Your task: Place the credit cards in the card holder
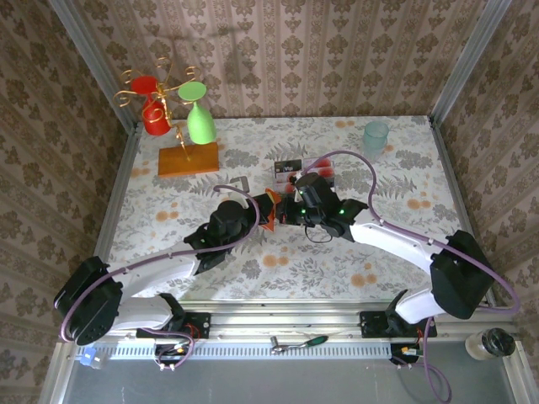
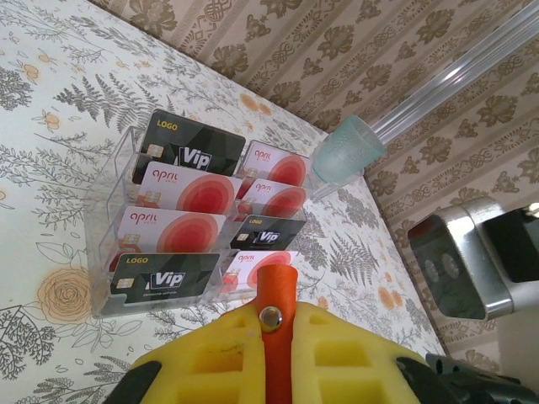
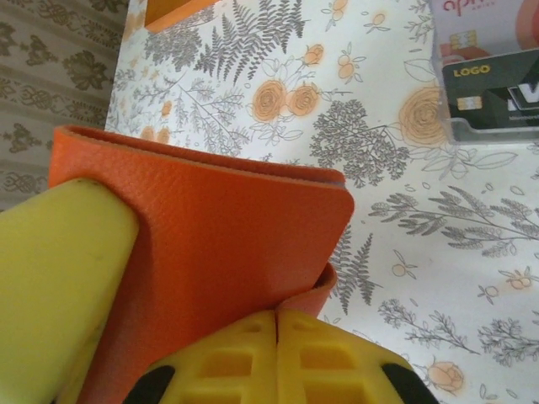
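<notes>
The orange card holder (image 1: 269,220) hangs between both grippers over the middle of the table. My left gripper (image 2: 274,313) is shut on its orange strap with the metal snap (image 2: 270,316). My right gripper (image 3: 276,318) is shut too, pinching a curled flap at the bottom edge of the card holder (image 3: 227,227). A yellow finger of the left gripper (image 3: 59,252) presses on the holder's left side. The credit cards (image 2: 181,198), red-blotched and black ones (image 1: 288,168), stand in a clear tiered rack (image 2: 114,202) just beyond the grippers.
A pale teal cup (image 1: 376,135) stands at the back right, close behind the rack (image 2: 345,150). An orange wooden base (image 1: 188,158) with a wire stand carrying a red and a green glass sits at the back left. Metal rails edge the table.
</notes>
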Controlling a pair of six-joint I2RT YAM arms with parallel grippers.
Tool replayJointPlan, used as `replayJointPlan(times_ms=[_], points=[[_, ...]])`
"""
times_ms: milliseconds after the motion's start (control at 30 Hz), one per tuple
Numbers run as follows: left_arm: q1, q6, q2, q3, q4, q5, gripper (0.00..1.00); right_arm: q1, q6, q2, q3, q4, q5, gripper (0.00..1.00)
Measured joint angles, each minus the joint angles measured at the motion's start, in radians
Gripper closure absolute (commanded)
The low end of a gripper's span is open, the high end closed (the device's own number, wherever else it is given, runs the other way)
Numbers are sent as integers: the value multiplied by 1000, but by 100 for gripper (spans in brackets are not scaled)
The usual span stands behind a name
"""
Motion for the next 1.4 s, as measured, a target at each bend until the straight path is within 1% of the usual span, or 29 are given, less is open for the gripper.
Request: replayJointPlan(times_ms=[167, 400, 667, 867, 1033, 1100, 1267, 1300, 1400], points=[[0, 0, 15, 0, -9, -1, 100, 0, 11, 10, -39, 59, -6, 100], [0, 0, 29, 0, -63, 2, 100, 1, 15, 25, -117, 154, -12, 100], [0, 4, 41, 0, -116, 2, 100, -5, 18, 74, -175, 267, -58, 100], [0, 4, 40, 0, -113, 2, 100, -16, 18, 74, -182, 281, -72, 100], [1, 5, -9, 31, -40, 3, 100, -72, 10, 137, -269, 187, 1, 100], [9, 8, -34, 52, -18, 2, 100, -81, 11, 147, -307, 168, 11, 100], [44, 10, -85, 65, 13, 3, 100, -82, 11, 95, -306, 131, 14, 100], [50, 7, -86, 65, 17, 5, 100, -82, 11, 76, -306, 122, 11, 93], [70, -19, -86, 46, 50, 24, 100, -92, 6, -29, -306, 93, -6, 68]])
